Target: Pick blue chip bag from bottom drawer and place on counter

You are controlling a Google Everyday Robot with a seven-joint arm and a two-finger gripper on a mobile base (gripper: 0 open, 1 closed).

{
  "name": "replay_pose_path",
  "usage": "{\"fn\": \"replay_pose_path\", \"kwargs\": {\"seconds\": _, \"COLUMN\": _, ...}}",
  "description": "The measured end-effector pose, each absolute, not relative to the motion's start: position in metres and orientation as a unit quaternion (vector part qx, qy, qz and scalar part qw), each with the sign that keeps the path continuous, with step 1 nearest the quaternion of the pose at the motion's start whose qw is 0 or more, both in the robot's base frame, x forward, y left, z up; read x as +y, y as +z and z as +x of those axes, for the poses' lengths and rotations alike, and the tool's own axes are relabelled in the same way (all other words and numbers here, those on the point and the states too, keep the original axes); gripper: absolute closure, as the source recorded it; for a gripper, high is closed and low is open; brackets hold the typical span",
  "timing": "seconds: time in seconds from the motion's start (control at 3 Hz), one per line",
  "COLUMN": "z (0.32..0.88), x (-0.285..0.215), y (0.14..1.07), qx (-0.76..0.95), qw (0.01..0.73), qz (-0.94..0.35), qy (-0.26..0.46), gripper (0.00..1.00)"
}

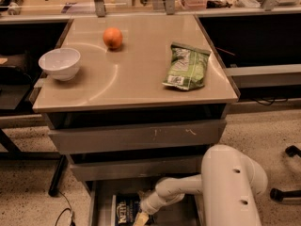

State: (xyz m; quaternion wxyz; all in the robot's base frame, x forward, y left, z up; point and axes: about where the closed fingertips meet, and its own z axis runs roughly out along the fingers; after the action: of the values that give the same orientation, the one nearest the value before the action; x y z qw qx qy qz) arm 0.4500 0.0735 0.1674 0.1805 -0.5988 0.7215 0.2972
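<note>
Reaching into the open bottom drawer (179,216), the gripper (141,218) is shown inside it, at the right edge of the blue chip bag (125,213) lying on the drawer floor; whether it is clamped cannot be told. Above the drawer, the counter (136,81) carries a green chip bag (186,67), orange (113,37) and white bowl (59,63).

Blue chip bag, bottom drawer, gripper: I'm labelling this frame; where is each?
blue chip bag (125,213): camera view, its lettered face.
bottom drawer (178,216): camera view, the bag on its floor.
gripper (141,219): camera view, its tip, inside the drawer by the bag.
</note>
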Motion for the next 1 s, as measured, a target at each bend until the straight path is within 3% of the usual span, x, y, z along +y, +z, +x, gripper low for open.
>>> {"fn": "replay_pose_path", "kwargs": {"seconds": 1.0, "z": 0.46, "x": 0.07, "y": 0.134, "qx": 0.715, "qw": 0.172, "qz": -0.608, "qy": 0.298, "gripper": 0.0}}
